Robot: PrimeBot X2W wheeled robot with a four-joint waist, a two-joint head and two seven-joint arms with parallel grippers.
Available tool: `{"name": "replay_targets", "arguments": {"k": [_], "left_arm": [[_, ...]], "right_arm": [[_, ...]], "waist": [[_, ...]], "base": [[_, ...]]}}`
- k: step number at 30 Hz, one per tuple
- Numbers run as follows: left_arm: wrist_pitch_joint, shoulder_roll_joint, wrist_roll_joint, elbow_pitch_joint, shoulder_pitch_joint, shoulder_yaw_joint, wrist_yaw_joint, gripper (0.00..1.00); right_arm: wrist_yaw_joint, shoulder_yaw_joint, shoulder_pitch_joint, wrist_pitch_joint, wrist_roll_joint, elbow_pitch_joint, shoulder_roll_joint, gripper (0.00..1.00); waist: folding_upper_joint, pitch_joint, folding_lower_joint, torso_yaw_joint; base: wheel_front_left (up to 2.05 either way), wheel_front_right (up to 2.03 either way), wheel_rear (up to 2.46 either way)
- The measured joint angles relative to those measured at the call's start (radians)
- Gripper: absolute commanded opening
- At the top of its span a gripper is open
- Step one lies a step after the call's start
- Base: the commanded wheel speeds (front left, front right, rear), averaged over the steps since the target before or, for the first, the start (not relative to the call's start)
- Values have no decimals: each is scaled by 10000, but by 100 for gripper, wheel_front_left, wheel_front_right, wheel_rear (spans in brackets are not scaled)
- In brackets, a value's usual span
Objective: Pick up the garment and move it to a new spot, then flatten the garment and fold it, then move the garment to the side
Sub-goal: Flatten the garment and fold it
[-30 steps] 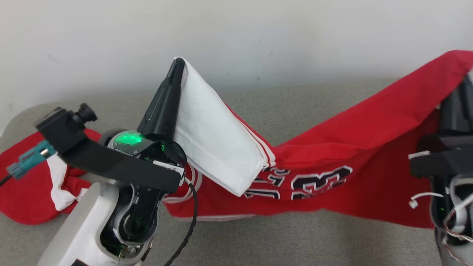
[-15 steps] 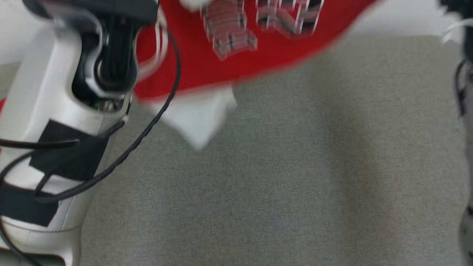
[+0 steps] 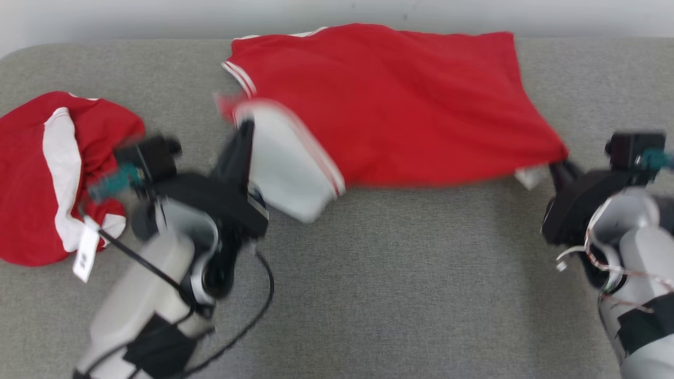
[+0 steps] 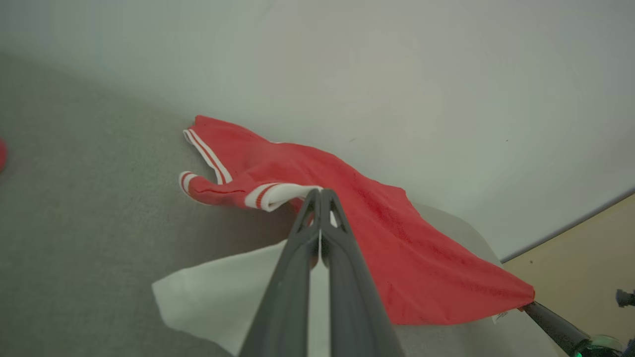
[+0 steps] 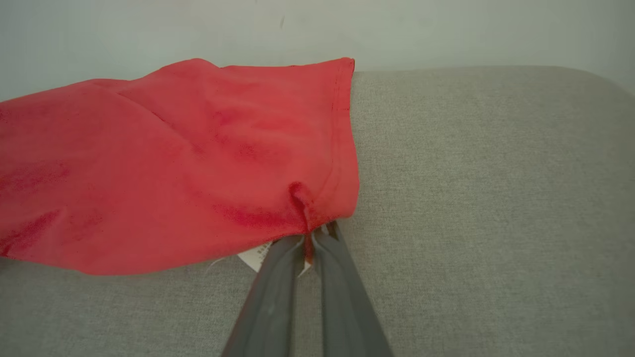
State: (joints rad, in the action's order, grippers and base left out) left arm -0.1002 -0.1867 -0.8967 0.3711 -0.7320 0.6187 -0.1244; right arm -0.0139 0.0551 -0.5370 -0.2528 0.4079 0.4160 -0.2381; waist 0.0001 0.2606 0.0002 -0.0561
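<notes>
Laying the cloth flat looks like the step in hand, w/ both grippers pinching its near edge. Far left, a crumpled red-and-white spare garment (image 3: 31,173) sits on the grey woven fabric surface (image 3: 395,273), well apart from the work, and is best left alone. Next right, the left gripper (image 3: 245,129) is clamped shut on the red short-sleeved jersey with white striped trim (image 3: 400,100) at its white sleeve (image 3: 287,168), which droops loose just beside the gripper (blurred in the head view, so the exact fold is hard to read). The jersey's body lies across the far middle of the surface, close to the pale wall (image 3: 158,16), rumpled and not yet flat. At the right, the right gripper (image 3: 555,167) is closed on the near hem corner, just by a small white label (image 3: 528,178). To do it well, I'd judge: hold even tension L to R, draw both corners toward the near side at the same rate, bring them low so wrinkles pull out, and let go only once the edge lies straight. Uneven pull could skew the hem or slip the thin pinch at the right.
</notes>
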Motion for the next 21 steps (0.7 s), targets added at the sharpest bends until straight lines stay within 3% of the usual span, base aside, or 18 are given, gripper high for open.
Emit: {"name": "replay_targets", "arguments": {"k": [5,10,21], "left_arm": [[414,236,-936,625,1016,-100,17,0],[815,364,-1862,752,1250,-428,328,0],[1363,-140,-2874,-15,3637,-702,640,0]], "right_arm": [[-8,-81,212,-213,236,721,194,0],[-46,-117,502,-479,318,1076,140,0],[-125,-328,2446,-805,610,621,-31,0]], "waist": [[-1,-57,-1,138],[-1,-349,-2,193],[-2,-1408,-3,369]], "base": [[0,0,0],[0,0,0],[0,0,0]]}}
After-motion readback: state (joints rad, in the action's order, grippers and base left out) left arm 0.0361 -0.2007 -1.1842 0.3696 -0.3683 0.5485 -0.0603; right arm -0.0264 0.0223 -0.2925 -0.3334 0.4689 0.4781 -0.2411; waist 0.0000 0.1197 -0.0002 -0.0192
